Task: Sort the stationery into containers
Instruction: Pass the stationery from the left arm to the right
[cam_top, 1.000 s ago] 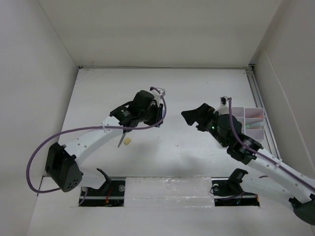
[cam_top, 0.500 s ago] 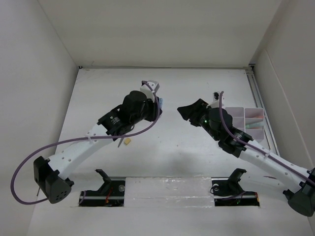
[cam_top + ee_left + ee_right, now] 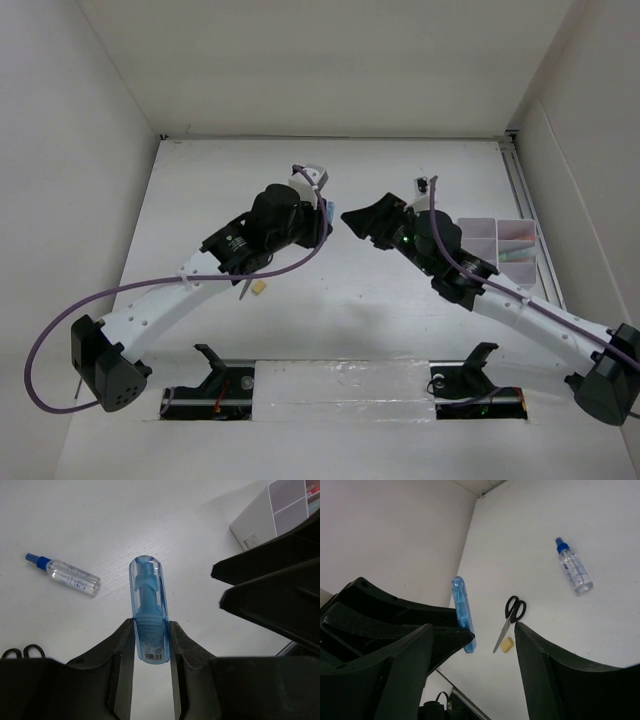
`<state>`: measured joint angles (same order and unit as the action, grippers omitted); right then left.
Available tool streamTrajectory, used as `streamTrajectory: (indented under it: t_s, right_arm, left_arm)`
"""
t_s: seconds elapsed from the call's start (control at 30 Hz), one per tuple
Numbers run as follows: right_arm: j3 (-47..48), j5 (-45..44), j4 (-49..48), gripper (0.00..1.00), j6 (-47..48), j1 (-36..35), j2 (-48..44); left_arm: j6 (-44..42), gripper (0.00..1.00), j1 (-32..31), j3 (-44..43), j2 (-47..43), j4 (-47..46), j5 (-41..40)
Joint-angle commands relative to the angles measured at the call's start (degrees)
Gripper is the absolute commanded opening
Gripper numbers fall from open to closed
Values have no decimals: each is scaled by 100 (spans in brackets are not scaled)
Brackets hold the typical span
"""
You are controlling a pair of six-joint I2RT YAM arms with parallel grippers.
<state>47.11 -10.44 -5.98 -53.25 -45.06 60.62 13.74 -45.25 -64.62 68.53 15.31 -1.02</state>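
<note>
My left gripper (image 3: pixel 150 626) is shut on a blue translucent tube (image 3: pixel 149 611) with a barcode label and holds it above the table. In the top view the left gripper (image 3: pixel 322 208) is at mid-table, with the tube (image 3: pixel 327 213) at its tip. My right gripper (image 3: pixel 362 222) is open and empty, its jaws facing the tube from the right. In the right wrist view the tube (image 3: pixel 462 611) is just in front of its jaws (image 3: pixel 472 630). A blue-capped clear bottle (image 3: pixel 69 575) lies on the table. The black-handled scissors (image 3: pixel 511 616) and yellow eraser (image 3: pixel 507 644) lie together.
The white divided organiser (image 3: pixel 505 245) stands at the right edge; its corner shows in the left wrist view (image 3: pixel 272 515). The eraser (image 3: pixel 260 288) lies beside the left arm in the top view. White walls enclose the table at the back and on both sides.
My right gripper has moved left toward the left gripper, closing the gap. My left gripper shifted up with the tube a second ago, then stayed nearly still.
</note>
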Motion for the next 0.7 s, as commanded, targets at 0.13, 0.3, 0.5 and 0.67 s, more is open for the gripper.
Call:
streamTrajectory:
  t_s: [0.13,0.3,0.5,0.67]
  right_arm:
    - [404,604,-913,67,307,23,520]
    - [404,727,-1090,61,421,23,723]
    - [404,832,-1248,56,473,23,925]
    - [509,885,-1309,44,474,23,1101]
  left_arm:
    - [-143,0,8,-33,-60,-142,338]
    - [-205,0,8,-33,-59,-90,392]
    - [-310,0,8,-33,-7,-90,647]
    - [-310,0,8,-33,55,-37,866]
